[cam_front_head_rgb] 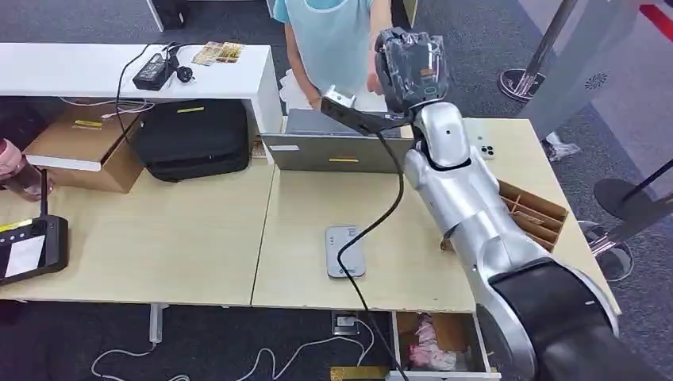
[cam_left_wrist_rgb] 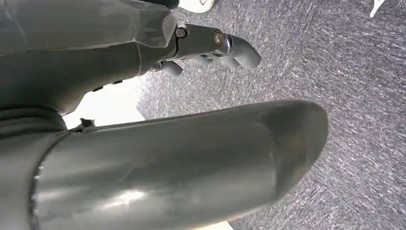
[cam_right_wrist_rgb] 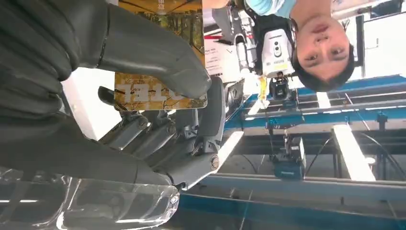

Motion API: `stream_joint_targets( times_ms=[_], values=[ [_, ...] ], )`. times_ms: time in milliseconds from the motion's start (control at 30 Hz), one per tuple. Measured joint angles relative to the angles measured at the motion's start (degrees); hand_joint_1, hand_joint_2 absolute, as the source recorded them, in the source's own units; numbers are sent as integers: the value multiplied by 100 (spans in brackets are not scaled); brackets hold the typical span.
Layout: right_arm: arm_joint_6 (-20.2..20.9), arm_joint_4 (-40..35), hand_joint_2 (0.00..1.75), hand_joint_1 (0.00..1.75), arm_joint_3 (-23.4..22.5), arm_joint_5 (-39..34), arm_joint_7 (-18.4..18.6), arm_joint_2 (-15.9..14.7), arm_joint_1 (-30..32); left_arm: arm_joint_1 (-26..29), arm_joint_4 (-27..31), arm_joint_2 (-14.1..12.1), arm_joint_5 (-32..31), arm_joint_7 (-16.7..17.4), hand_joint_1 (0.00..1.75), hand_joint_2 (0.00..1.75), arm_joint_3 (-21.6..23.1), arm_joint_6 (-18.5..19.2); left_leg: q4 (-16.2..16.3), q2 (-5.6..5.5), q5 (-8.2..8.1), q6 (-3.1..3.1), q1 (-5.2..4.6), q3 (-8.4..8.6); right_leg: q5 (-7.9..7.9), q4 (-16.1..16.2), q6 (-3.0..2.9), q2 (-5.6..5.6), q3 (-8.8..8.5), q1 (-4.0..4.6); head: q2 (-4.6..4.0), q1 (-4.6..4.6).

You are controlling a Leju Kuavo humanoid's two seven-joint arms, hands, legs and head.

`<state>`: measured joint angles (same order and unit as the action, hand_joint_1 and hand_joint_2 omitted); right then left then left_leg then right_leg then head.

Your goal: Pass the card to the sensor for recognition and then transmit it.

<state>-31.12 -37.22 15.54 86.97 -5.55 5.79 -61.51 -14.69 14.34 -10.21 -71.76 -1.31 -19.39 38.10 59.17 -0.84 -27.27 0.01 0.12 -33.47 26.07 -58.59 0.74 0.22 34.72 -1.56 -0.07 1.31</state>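
Note:
My right hand (cam_front_head_rgb: 409,63), wrapped in clear plastic, is raised high over the far side of the wooden table (cam_front_head_rgb: 198,238), close to a person in a light blue shirt (cam_front_head_rgb: 329,40). In the right wrist view the thumb (cam_right_wrist_rgb: 148,52) and fingers (cam_right_wrist_rgb: 163,139) pinch a yellow printed card (cam_right_wrist_rgb: 160,93), and the person is beyond it. The grey card sensor (cam_front_head_rgb: 344,251) lies flat near the table's front edge, well below and behind the hand. My left hand (cam_left_wrist_rgb: 191,96) hangs over grey carpet, fingers (cam_left_wrist_rgb: 210,43) apart from the thumb, holding nothing.
A grey laptop (cam_front_head_rgb: 333,147) stands between the sensor and the person. A black cable (cam_front_head_rgb: 381,230) runs from my arm across the table. A divided cardboard box (cam_front_head_rgb: 536,214) sits at right, a phone (cam_front_head_rgb: 486,148) beyond it, a black bag (cam_front_head_rgb: 194,139) and a black device (cam_front_head_rgb: 28,250) at left.

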Motion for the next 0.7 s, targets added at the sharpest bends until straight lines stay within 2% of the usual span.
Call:
stream_joint_targets(
  times_ms=[600, 633, 667, 700],
  values=[
    [52, 872, 175, 175, 291, 291, 262, 118, -401, -19, 0, 24, 0, 52, 0, 0, 2, -11, 0, 0, 2, -3, 0, 0, -1, -1, -2, 0, 1, 0, 0, 2],
    [59, 902, 175, 154, 317, 293, 286, 118, -414, -19, 0, 24, 0, 52, 0, 0, 2, -11, 0, 0, 3, -4, 0, 0, -1, 0, -2, 0, 1, 0, 0, 2],
    [59, 920, 175, 79, 334, 291, 304, 120, -422, -19, 0, 26, 0, 52, 0, 0, 2, -11, 0, 0, 4, -5, 0, 0, -1, -1, -2, 0, 0, 0, 0, 2],
    [63, 942, 175, 17, 356, 293, 308, 122, -432, -19, 0, 26, 0, 52, 0, 0, 2, -11, 0, 0, 4, -6, 0, 0, -1, -1, -2, 0, 0, 0, 0, 2]
  ],
)
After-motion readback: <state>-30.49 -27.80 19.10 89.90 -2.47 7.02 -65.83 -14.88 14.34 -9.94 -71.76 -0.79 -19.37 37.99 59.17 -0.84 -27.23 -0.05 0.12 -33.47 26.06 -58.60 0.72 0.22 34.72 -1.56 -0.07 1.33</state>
